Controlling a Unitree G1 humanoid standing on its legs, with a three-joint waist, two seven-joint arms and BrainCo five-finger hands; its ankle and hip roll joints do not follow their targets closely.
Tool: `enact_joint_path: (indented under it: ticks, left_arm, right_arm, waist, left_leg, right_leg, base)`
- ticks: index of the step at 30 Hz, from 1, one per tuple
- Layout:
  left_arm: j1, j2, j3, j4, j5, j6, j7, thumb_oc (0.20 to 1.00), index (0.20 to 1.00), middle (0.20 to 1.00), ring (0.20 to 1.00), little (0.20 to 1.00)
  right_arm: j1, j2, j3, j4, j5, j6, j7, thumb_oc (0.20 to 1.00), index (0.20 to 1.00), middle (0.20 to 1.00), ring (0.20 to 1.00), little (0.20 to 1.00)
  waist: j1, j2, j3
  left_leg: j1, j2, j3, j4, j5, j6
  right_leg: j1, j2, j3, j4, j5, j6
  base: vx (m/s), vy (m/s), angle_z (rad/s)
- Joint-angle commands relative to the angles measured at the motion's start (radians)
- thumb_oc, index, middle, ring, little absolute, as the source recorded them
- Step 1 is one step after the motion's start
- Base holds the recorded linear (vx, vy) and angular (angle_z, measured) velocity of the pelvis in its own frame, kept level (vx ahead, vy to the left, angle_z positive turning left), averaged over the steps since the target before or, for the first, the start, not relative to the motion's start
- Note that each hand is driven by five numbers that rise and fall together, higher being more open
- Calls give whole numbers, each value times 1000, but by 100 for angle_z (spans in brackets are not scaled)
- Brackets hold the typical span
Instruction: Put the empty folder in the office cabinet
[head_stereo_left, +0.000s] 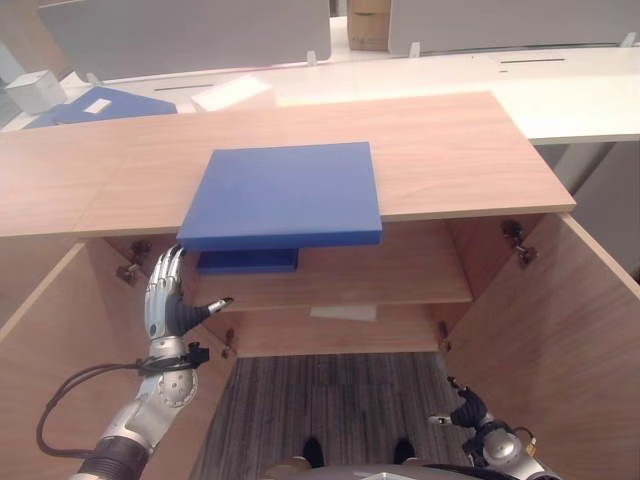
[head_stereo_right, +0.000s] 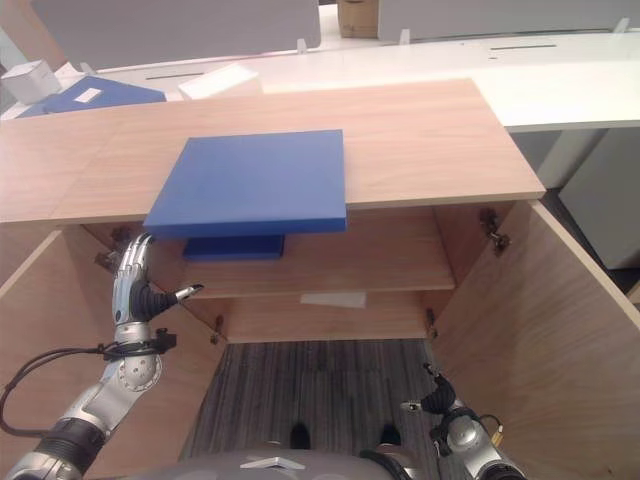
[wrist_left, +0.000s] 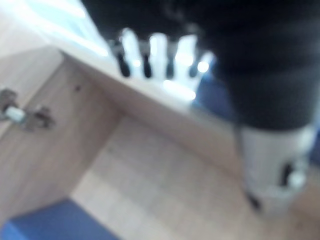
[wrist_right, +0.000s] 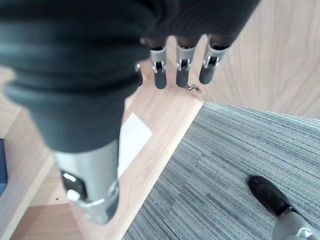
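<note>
A flat blue folder (head_stereo_left: 285, 195) lies on the wooden cabinet top (head_stereo_left: 450, 150), its front edge overhanging the open cabinet. My left hand (head_stereo_left: 167, 310) is raised just below the folder's front left corner, open, fingers straight and pointing up, thumb out to the side, touching nothing. In the left wrist view its fingers (wrist_left: 157, 55) reach toward the top's front edge. A second, smaller blue folder (head_stereo_left: 247, 261) lies on the upper shelf (head_stereo_left: 400, 270) inside. My right hand (head_stereo_left: 470, 408) hangs low by the right door, fingers relaxed and empty.
Both cabinet doors stand wide open, left door (head_stereo_left: 60, 330) and right door (head_stereo_left: 560, 320). A white paper slip (wrist_right: 131, 137) lies on the lower shelf. Behind the cabinet, a white desk (head_stereo_left: 560, 90) carries another blue folder (head_stereo_left: 100, 105) and a white box (head_stereo_left: 35, 90).
</note>
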Motion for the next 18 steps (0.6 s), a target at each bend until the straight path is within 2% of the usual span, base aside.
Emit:
enact_joint_path:
  ticks: [1,4,12,18]
  left_arm:
    - [-73,87,-12,-35,126,9,118,1000,1000,1000,1000,1000]
    - [-74,94,-17,-60,152,31,155,1000,1000,1000,1000,1000]
    - [-65,108,-19,-75,246,28,259,1000,1000,1000,1000,1000]
    - [-73,120,-24,-80,293,16,278,1000,1000,1000,1000,1000]
  right_arm:
    - [-66,18,18,64,9,-71,-27,1000,1000,1000,1000,1000]
    - [-68,29,13,81,15,-70,-29,1000,1000,1000,1000,1000]
    - [-75,48,3,113,17,-73,-32,1000,1000,1000,1000,1000]
    - [-79,51,0,132,17,-82,-34,1000,1000,1000,1000,1000]
  waist:
    - [12,-32,3]
    - [17,-34,-3]
    - [29,-38,-14]
    - [30,-36,-20]
  left_leg:
    - [-16,0,-43,-7,-109,1]
    - [-13,-3,-47,-7,-114,3]
    - [-9,-6,-57,-7,-119,4]
    - [-7,-6,-58,-7,-122,4]
  right_leg:
    - [20,14,30,8,-71,7]
    - [24,13,32,6,-71,10]
    - [32,14,28,4,-74,12]
    - [34,16,32,3,-77,12]
  base:
    - [0,0,0]
    - [0,0,0]
    - [0,0,0]
    - [0,0,0]
